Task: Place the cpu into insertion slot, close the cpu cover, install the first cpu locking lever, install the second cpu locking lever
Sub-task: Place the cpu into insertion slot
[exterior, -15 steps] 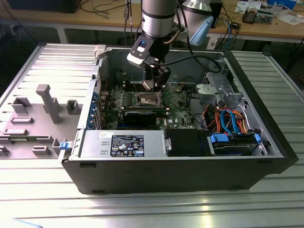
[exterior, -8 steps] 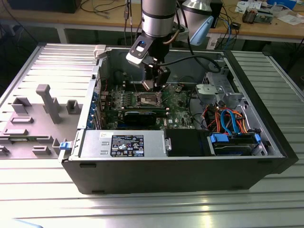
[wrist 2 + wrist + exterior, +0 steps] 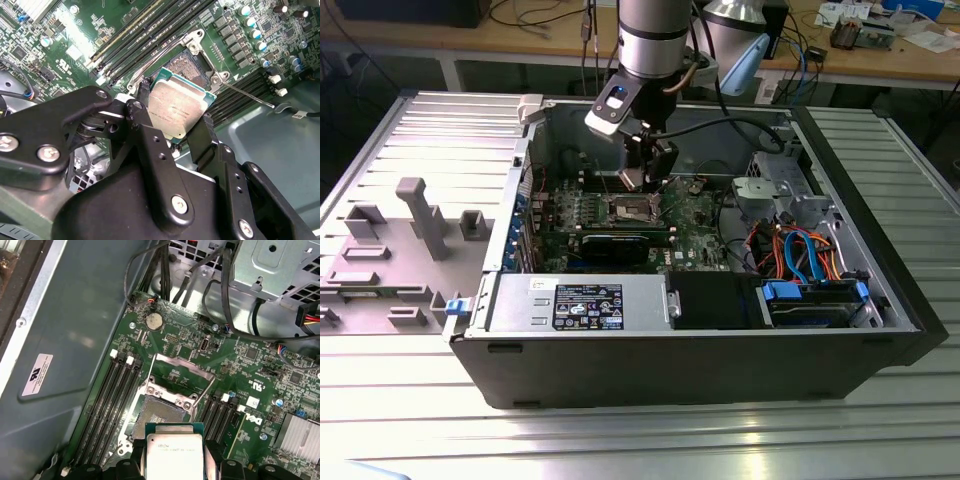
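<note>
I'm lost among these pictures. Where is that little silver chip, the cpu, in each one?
Exterior view: cpu at the end effector tip, just above the insertion slot.
Second wrist view: cpu clamped between the black fingers, insertion slot beyond.
First wrist view: cpu held near the insertion slot.
Shared landmark: the insertion slot with its shiny rim.

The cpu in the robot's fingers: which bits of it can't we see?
Underside of the cpu: faces away in both wrist views.
One cpu edge: cut off by the picture's edge, first wrist view.
Two cpu sides: covered by fingers of the gripper, second wrist view.
Part of the insertion slot: behind the cpu there.
</note>
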`<state>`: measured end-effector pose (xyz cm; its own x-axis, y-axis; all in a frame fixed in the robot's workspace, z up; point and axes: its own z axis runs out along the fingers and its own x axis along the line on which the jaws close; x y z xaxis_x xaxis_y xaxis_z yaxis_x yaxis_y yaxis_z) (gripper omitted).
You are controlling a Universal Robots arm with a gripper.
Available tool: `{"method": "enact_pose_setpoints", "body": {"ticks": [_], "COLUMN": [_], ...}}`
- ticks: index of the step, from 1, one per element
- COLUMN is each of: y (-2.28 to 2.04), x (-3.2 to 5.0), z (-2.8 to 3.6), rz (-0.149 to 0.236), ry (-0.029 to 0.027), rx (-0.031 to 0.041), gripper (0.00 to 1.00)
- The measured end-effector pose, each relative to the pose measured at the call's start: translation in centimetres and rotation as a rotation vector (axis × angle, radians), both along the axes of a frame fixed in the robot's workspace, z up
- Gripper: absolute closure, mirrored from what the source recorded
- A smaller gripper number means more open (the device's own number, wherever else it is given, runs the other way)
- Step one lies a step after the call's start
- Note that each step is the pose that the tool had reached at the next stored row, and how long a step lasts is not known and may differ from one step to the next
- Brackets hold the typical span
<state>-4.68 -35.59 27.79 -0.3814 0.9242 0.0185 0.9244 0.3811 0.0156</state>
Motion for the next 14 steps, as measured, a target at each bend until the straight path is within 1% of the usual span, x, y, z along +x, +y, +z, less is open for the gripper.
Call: {"method": "enact_pose_setpoints", "body": {"ticks": [14], "y": [0.0], "x": [0.0], "z": [0.0], "rz": [-0.008], "ry": [0.0], "rx": [0.0], "gripper": [0.45]}}
